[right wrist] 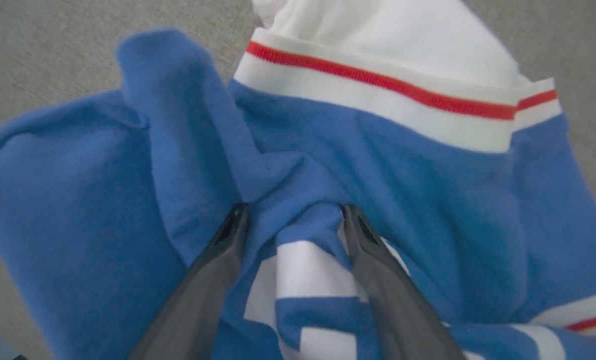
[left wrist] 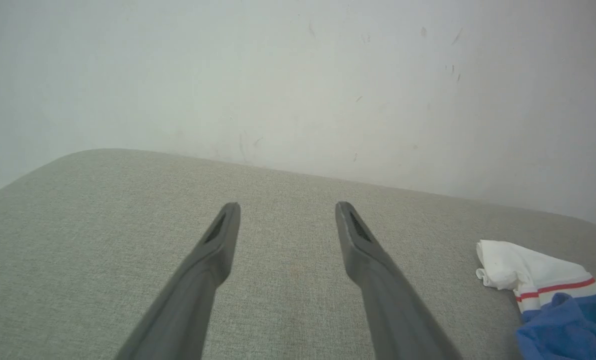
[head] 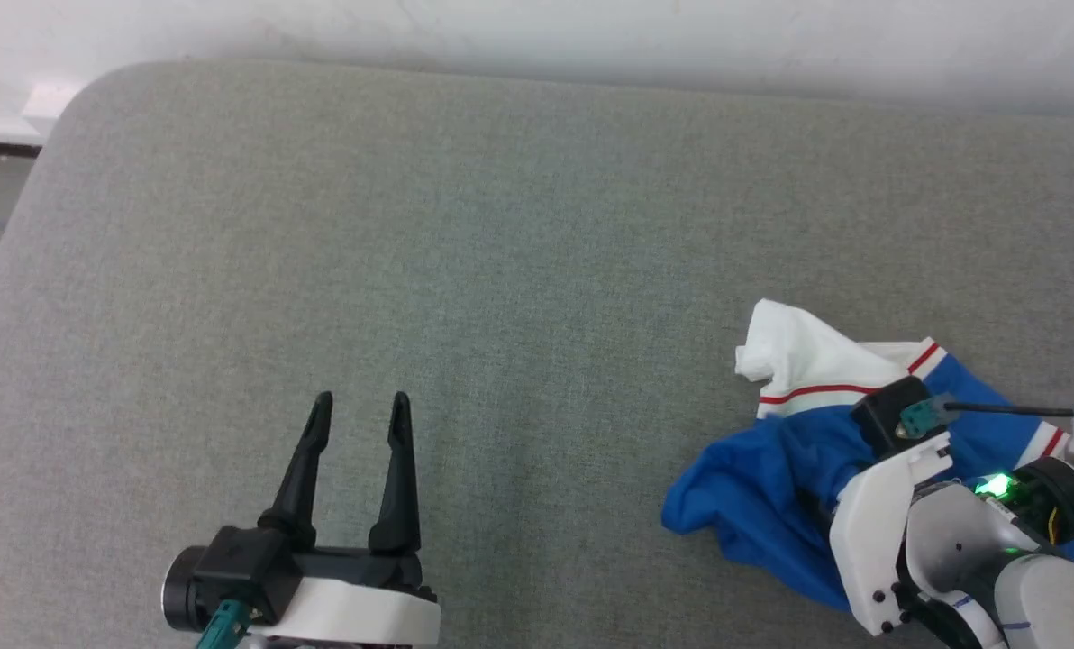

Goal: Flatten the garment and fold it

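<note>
The garment (head: 762, 487) lies crumpled at the right of the grey padded surface (head: 501, 225): bright blue cloth, with a white red-striped cuff and white sleeve at its far end. My right gripper (right wrist: 294, 210) points down into it, fingers spread wide, a bunched blue fold and white lettering lying between them. In the head view its fingers are buried in the cloth and its white wrist housing (head: 879, 514) stands over the heap. My left gripper (head: 361, 401) hovers open and empty near the front left, well apart from the garment (left wrist: 563, 310).
A pale wall (head: 591, 36) runs along the far edge of the surface. The surface's rounded back-left corner (head: 77, 99) drops to the floor on the left. A thin black cable (head: 1005, 410) crosses above the garment at the right.
</note>
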Robot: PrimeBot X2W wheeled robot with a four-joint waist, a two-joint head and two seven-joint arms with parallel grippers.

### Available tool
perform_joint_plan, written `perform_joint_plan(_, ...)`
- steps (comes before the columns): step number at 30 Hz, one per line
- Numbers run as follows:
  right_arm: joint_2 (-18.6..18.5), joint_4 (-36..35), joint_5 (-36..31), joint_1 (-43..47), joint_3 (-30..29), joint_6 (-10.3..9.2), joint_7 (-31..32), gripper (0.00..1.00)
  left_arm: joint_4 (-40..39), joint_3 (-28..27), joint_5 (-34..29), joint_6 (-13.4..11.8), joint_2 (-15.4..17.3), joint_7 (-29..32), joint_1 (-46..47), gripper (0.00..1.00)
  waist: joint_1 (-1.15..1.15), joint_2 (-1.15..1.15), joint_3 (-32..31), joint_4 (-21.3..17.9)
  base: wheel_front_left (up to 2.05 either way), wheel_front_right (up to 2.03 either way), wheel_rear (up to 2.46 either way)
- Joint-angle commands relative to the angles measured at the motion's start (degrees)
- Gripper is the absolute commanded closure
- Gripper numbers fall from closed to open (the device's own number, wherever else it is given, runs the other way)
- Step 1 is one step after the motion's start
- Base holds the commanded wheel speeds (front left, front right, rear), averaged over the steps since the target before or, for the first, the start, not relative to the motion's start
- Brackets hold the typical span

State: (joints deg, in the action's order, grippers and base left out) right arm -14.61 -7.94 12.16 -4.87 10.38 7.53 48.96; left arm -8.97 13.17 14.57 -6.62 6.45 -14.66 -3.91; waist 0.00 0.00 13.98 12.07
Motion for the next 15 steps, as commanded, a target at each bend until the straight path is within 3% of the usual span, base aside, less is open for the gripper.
perform_joint_plan(1,-0.30,-0.30,0.04,0.14,0.22,-0.04,0.12,0.00,0.16,0.13,0.30,0.29,-0.02,-0.27,0.96,0.00,0.00,0.00,0.99,0.49,0.00,0.00,0.00)
perform_joint_plan(4,-0.55,1.20,-0.36,0.54,1.39,-0.04,1.08,0.00,0.62,0.46,0.31,0.61,-0.19,-0.28,1.73,0.00,0.00,0.00,1.62,1.08,0.00,0.00,0.00)
perform_joint_plan(5,-0.53,1.88,-0.78,0.49,1.76,-0.04,1.29,0.21,0.79,0.56,0.30,0.67,-0.25,-0.29,1.98,0.00,0.00,0.00,1.66,1.26,0.00,0.00,0.00)
perform_joint_plan(6,-0.47,2.42,-1.18,0.30,2.15,-0.04,1.23,0.86,0.95,0.63,0.28,0.69,-0.30,-0.29,2.19,0.00,0.00,0.00,1.64,1.37,0.00,0.00,0.00)
perform_joint_plan(7,-0.11,2.90,-1.50,0.03,2.19,-0.04,0.90,1.00,1.10,0.63,0.28,0.69,-0.34,-0.30,2.36,0.00,0.00,0.00,1.53,1.44,0.00,0.00,0.00)
perform_joint_plan(15,2.22,-0.65,1.64,-2.46,5.37,-0.04,-1.21,1.00,2.10,-0.02,0.39,0.49,0.02,-0.31,1.91,0.00,0.00,0.00,-2.27,0.99,0.00,0.00,0.00)
